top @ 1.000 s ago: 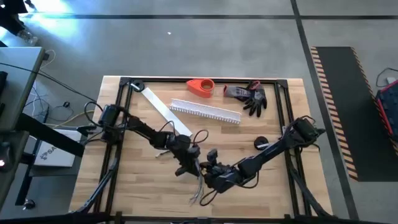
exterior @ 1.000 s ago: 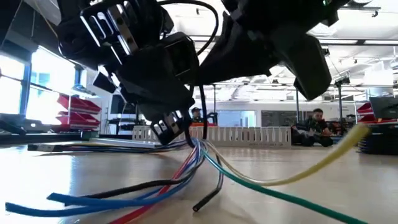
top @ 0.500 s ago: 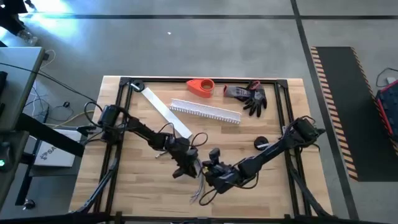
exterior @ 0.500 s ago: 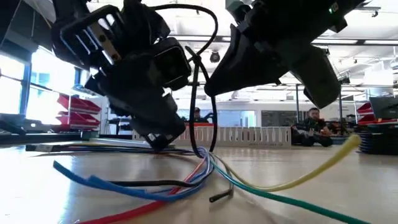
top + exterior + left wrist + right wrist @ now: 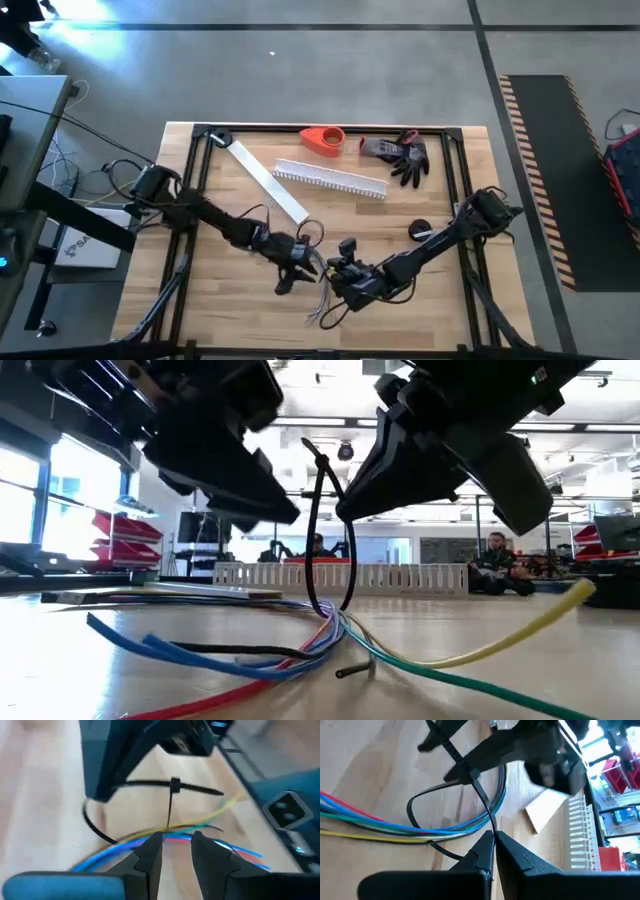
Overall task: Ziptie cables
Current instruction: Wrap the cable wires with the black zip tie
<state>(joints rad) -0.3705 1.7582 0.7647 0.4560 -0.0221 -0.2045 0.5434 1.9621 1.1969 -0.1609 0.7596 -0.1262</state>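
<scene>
Cables flat on tabletop, ringed by loose ziptie; right end effector pinching side of its loop, left end effector spread nearby; loop could slip if tugged hard

Tabletop is pale wood planks, matt with visible grain. The cables have smooth, slightly shiny plastic jackets in blue, red, green, yellow and black. The zip tie is thin black plastic with a dull sheen. The slotted channel is white matt plastic, and the glove looks like black and grey knit cloth.
</scene>
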